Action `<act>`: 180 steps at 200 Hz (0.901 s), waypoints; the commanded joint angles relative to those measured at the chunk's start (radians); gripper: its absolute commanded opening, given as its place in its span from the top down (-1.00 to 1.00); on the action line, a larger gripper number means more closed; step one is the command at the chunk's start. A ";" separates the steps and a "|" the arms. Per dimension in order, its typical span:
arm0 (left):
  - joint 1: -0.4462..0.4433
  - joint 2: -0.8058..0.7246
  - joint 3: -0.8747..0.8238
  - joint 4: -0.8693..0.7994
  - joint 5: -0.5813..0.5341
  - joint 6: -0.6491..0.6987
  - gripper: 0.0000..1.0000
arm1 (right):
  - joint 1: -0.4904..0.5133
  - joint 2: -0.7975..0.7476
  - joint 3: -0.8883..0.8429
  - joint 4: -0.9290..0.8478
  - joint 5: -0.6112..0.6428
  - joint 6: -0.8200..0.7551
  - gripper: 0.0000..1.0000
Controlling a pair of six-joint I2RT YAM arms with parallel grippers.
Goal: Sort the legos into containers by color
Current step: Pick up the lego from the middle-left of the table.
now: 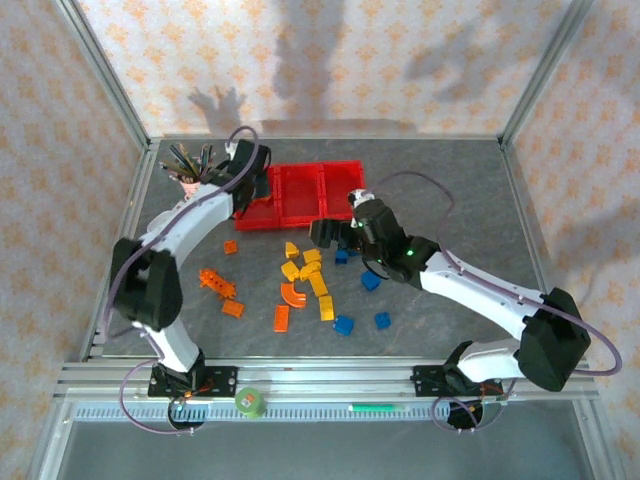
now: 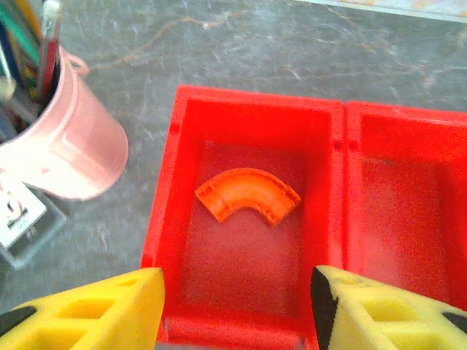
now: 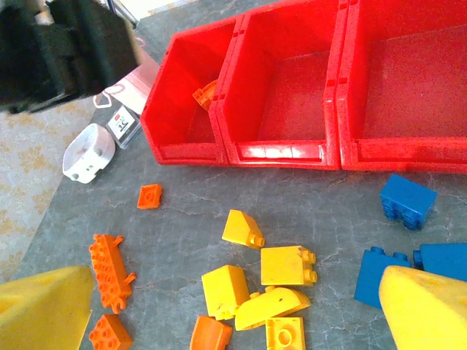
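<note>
Where the top camera looks down, the legos (image 1: 305,280) lie scattered between my arms, near the red containers (image 1: 300,195). On my left wrist, the left gripper (image 2: 237,306) gapes empty over the end bin (image 2: 175,182), with an orange arch (image 2: 248,193) lying inside. On my right wrist, the right gripper (image 3: 233,306) spreads wide above yellow bricks (image 3: 288,264). I judge them light, stiff and slick, so I'd pinch their flat sides.

1. The table (image 1: 450,200) is seen whole from high above its near edge, the containers (image 1: 300,195) lying far off.
2. The containers' leftmost bin (image 2: 241,266) is looked into steeply, from close above, by the left wrist camera.
3. The containers are viewed obliquely from their front by the right wrist camera; that bin is shared.
</note>
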 commanded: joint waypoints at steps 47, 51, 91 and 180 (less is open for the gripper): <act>-0.051 -0.275 -0.396 0.054 0.001 -0.131 -0.27 | 0.085 0.022 -0.083 0.022 0.004 0.025 -0.99; -0.051 -0.285 -0.417 0.058 -0.003 -0.137 -0.28 | 0.095 0.030 -0.084 0.026 0.010 0.027 -0.99; -0.034 -0.310 -0.553 0.131 -0.005 -0.160 -0.34 | 0.164 0.094 -0.091 0.093 0.030 0.053 -0.99; 0.047 -0.138 -0.557 0.226 -0.004 -0.129 -0.36 | 0.192 0.166 -0.052 0.127 0.055 0.048 -0.99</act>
